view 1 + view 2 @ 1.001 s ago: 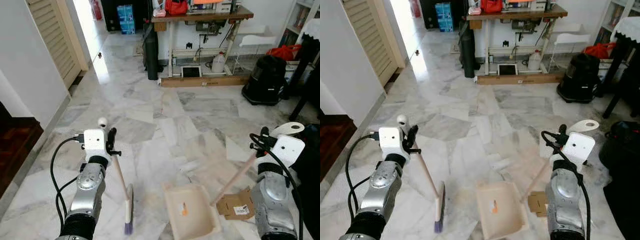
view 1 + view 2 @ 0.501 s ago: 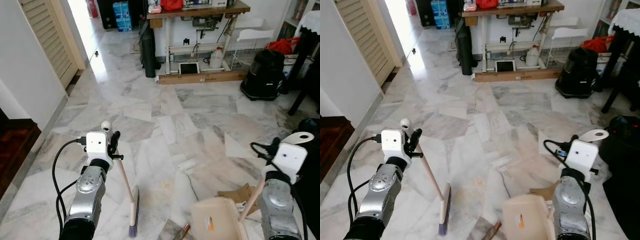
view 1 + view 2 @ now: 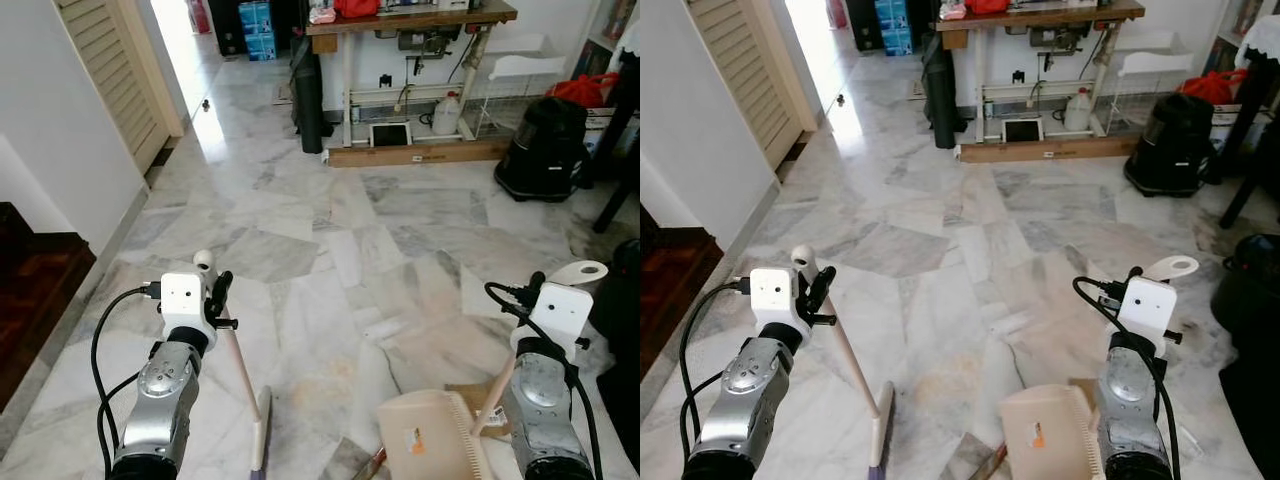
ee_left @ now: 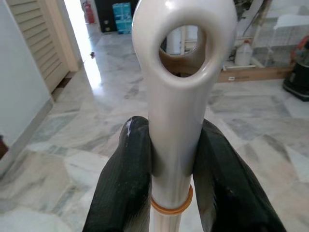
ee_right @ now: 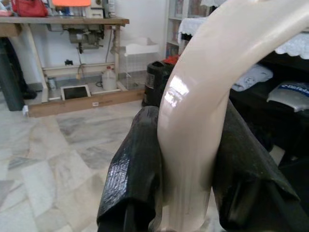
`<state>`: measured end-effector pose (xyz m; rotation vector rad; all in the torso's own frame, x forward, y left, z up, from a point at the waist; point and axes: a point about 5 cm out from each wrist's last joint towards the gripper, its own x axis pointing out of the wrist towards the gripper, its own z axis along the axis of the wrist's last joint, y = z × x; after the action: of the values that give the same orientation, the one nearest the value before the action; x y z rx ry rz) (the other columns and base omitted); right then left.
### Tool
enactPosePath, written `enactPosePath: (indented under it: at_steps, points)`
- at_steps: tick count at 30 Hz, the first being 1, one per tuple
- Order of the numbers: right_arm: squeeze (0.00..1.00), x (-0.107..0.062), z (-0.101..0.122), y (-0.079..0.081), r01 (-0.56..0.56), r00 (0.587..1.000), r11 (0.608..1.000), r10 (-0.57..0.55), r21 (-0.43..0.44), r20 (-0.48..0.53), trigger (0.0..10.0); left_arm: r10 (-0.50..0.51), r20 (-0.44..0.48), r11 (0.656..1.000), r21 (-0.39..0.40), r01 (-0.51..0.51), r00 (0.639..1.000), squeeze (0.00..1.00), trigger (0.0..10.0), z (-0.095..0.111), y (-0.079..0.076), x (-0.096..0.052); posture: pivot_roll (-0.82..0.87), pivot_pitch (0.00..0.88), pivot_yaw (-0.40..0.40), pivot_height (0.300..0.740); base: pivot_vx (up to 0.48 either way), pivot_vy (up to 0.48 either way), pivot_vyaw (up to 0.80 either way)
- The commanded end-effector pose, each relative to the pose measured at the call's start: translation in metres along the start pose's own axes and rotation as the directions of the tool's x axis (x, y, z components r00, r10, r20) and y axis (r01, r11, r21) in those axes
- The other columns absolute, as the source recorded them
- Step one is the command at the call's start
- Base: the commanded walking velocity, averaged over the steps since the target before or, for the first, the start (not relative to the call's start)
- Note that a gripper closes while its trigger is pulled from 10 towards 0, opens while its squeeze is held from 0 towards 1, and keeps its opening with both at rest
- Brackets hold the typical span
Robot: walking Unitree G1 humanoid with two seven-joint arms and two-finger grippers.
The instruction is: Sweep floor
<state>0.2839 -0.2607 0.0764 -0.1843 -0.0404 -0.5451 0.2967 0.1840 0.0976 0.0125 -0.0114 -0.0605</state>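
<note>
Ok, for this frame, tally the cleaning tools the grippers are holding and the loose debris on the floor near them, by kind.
Brooms: 1, the broom in the left gripper.
Dustpans: 1, the dustpan in the right gripper.
Cardboard scraps: 1, the cardboard piece beside the dustpan.
Small dark debris bits: 1, the debris at the dustpan's front.
Total: 4
</note>
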Motion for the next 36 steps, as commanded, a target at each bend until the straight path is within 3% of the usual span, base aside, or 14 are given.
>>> enactPosePath:
  at_steps: [1, 10, 20, 36]
  points:
    - [0.0, 0.005, 0.006, -0.002, 0.019, 0.999, 1.0, -0.02, 0.008, 0.029, 10.0, 0.009, 0.048, 1.0, 0.018, -0.01, 0.999, 0.0, 10.0, 0.013, 0.006, 0.001, -0.01, 0.0, 0.102, 0.74, 0.0, 0.0, 0.0]
    - [0.0, 0.009, -0.008, -0.018, 0.085, 0.996, 0.995, -0.085, -0.047, -0.014, 10.0, 0.018, 0.049, 0.999, 0.03, -0.019, 0.999, 0.0, 10.0, 0.018, 0.011, 0.0, 0.01, 0.0, 0.109, 0.74, 0.0, 0.0, 0.0]
    - [0.0, 0.009, -0.017, -0.024, 0.108, 0.993, 0.992, -0.111, -0.072, -0.035, 10.0, 0.005, 0.057, 0.999, 0.033, -0.007, 0.998, 0.0, 10.0, 0.026, 0.01, -0.001, 0.03, 0.026, 0.118, 0.74, 0.0, 0.0, 0.0]
    - [0.0, 0.024, 0.0, -0.026, 0.129, 0.991, 0.989, -0.126, -0.077, 0.04, 10.0, -0.007, 0.074, 0.999, 0.036, 0.004, 0.997, 0.0, 10.0, 0.042, 0.008, -0.012, 0.06, 0.11, 0.133, 0.74, 0.0, 0.0, 0.0]
